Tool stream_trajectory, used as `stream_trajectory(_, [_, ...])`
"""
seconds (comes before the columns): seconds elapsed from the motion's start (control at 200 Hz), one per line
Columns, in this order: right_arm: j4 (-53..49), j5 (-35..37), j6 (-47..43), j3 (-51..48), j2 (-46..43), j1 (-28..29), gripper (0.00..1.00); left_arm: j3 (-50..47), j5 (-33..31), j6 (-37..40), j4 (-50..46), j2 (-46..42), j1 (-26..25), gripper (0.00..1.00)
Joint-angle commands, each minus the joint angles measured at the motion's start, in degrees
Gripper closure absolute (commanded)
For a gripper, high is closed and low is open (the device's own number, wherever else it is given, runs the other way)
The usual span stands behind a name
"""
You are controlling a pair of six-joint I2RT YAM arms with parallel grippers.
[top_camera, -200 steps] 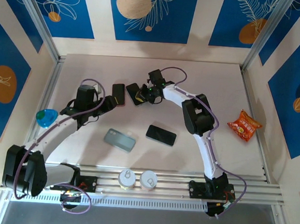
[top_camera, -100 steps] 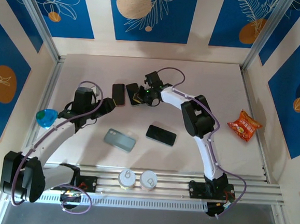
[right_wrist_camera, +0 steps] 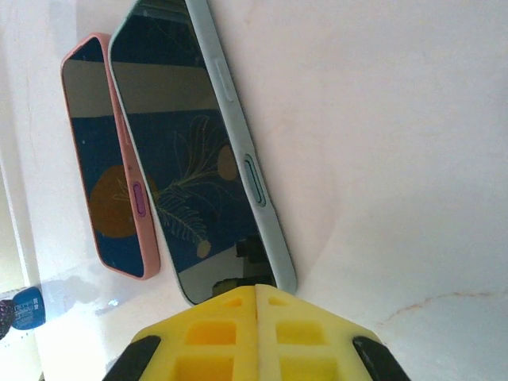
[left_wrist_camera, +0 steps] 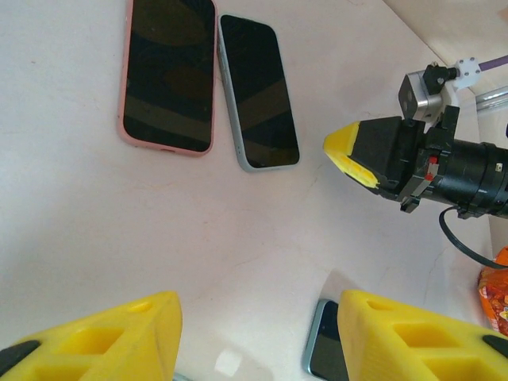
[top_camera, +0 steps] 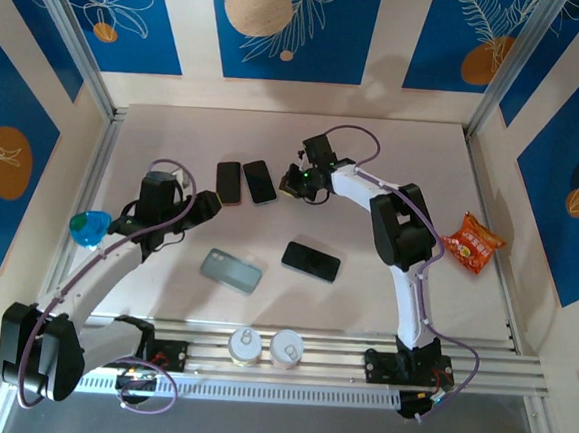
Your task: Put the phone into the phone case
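Observation:
A grey-green phone case (top_camera: 231,270) lies flat at mid-table, with a black phone (top_camera: 311,260) to its right. Two cased phones lie side by side at the back, one pink (top_camera: 229,183) and one pale blue (top_camera: 259,181). My right gripper (top_camera: 297,182) is shut and empty, its tip (right_wrist_camera: 255,290) just off the near end of the pale blue phone (right_wrist_camera: 198,159), which lies beside the pink one (right_wrist_camera: 111,190). My left gripper (top_camera: 205,208) hovers open (left_wrist_camera: 258,341) above bare table, short of both phones (left_wrist_camera: 168,73) (left_wrist_camera: 259,91). A corner of the black phone (left_wrist_camera: 325,353) shows by its right finger.
An orange snack bag (top_camera: 471,242) lies at the right. A blue object (top_camera: 89,228) sits at the left edge. Two cans (top_camera: 245,344) (top_camera: 286,347) stand near the front rail. Walls enclose the table on three sides.
My right gripper has drawn back to the right, off the pale blue phone, which still lies at a slant beside the pink one. The left gripper has barely shifted.

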Motion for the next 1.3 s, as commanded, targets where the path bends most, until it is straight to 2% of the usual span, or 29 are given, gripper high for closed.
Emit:
stream_trajectory(0.0, [0.0, -0.2, -1.1, -0.3, 0.2, 0.5, 1.00, -0.5, -0.7, 0.7, -1.0, -1.0, 0.8, 0.45])
stream_trajectory(0.41, [0.0, -0.8, 0.0, 1.9, 4.1, 0.8, 1.00, -0.4, -1.1, 0.9, -1.3, -0.8, 0.8, 0.45])
stream_trajectory(0.995, [0.3, -1.5, 1.4, 1.5, 5.3, 3.6, 1.00, -0.7, -1.2, 0.8, -1.4, -1.0, 0.9, 0.45])
stream_trajectory(1.16, [-0.6, -0.6, 0.7, 0.3, 3.3, 2.9, 1.00, -0.7, -1.3, 0.9, -1.8, -1.4, 0.9, 0.45])
stream_trajectory(1.29, [-2.0, 0.6, -2.5, -2.5, -2.4, 2.2, 1.00, -0.6, -1.1, 2.5, -3.2, -1.6, 0.9, 0.44])
